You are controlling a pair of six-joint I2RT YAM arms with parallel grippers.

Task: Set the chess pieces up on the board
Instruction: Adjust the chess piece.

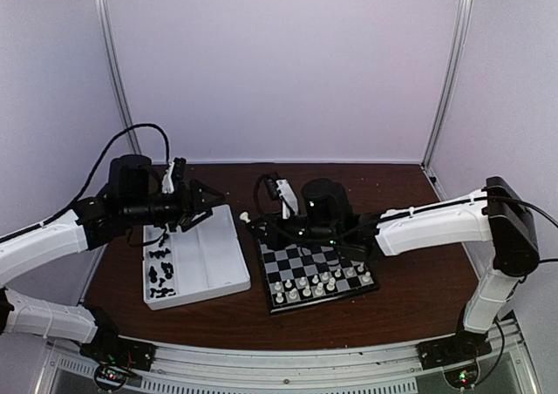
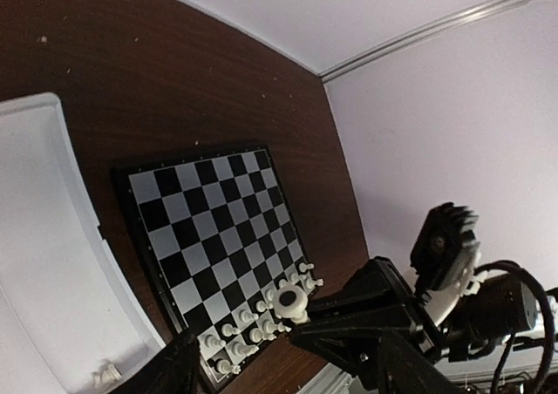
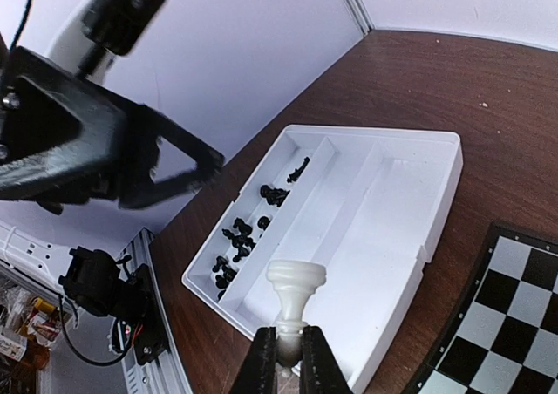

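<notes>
Evidently, right pincer [image 3: 289, 340] nips a cream-white piece [image 3: 296, 282] endwise for standing on the board [image 3: 510, 315], three o'clock; left pincer [image 1: 197, 206] gapes.

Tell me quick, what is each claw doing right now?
Left gripper: open.
Right gripper: closed on a white piece.

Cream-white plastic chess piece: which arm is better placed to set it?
Right: right gripper is shut on the cream-white chess piece beside the checked board; left gripper is open by the white tray.
</notes>
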